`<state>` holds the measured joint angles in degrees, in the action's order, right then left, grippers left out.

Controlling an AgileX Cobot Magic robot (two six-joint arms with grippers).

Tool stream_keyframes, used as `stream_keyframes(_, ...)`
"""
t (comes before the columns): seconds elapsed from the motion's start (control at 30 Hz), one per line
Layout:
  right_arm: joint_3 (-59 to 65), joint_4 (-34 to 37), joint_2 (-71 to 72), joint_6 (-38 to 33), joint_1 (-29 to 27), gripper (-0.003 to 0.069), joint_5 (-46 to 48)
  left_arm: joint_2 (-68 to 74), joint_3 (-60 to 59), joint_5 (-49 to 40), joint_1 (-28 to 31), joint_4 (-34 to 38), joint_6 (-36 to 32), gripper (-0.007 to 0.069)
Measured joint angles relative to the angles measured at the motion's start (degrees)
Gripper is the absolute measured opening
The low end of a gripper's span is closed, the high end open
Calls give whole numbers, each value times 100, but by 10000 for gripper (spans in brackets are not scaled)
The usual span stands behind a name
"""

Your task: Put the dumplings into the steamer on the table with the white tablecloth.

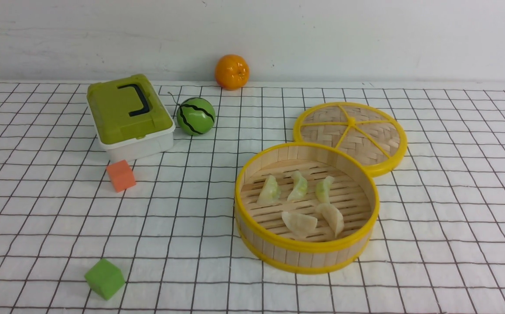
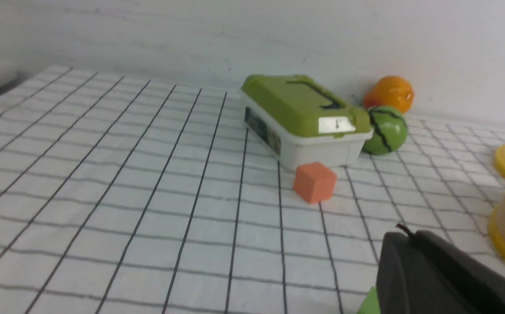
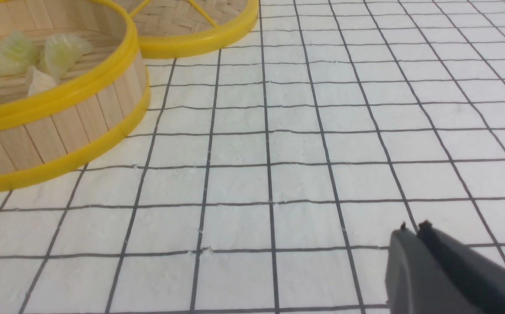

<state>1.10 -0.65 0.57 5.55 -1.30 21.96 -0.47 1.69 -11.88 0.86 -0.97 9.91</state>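
Five small, light, slippery-looking pleated toy dumplings (image 1: 300, 204), best pinched across the plump middle, lie inside the round bamboo steamer (image 1: 307, 250), well apart from both closed, empty grippers (image 3: 411, 229).

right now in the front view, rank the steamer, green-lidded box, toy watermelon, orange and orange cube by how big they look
1. steamer
2. green-lidded box
3. toy watermelon
4. orange, close to the watermelon; it sits farther back, so that order is unsure
5. orange cube
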Motion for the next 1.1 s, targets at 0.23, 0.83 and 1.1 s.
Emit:
stream_keyframes(0.23, 0, 0, 0, 0, 0, 30, 0, 0, -331, -151, 25, 22, 0, -13)
stream_keyframes(0.83, 0, 0, 0, 0, 0, 51, 0, 0, -335, -759, 459, 65, 0, -13)
stream_keyframes(1.1, 0, 0, 0, 0, 0, 59, 0, 0, -335, -771, 497, 97, -34, -13)
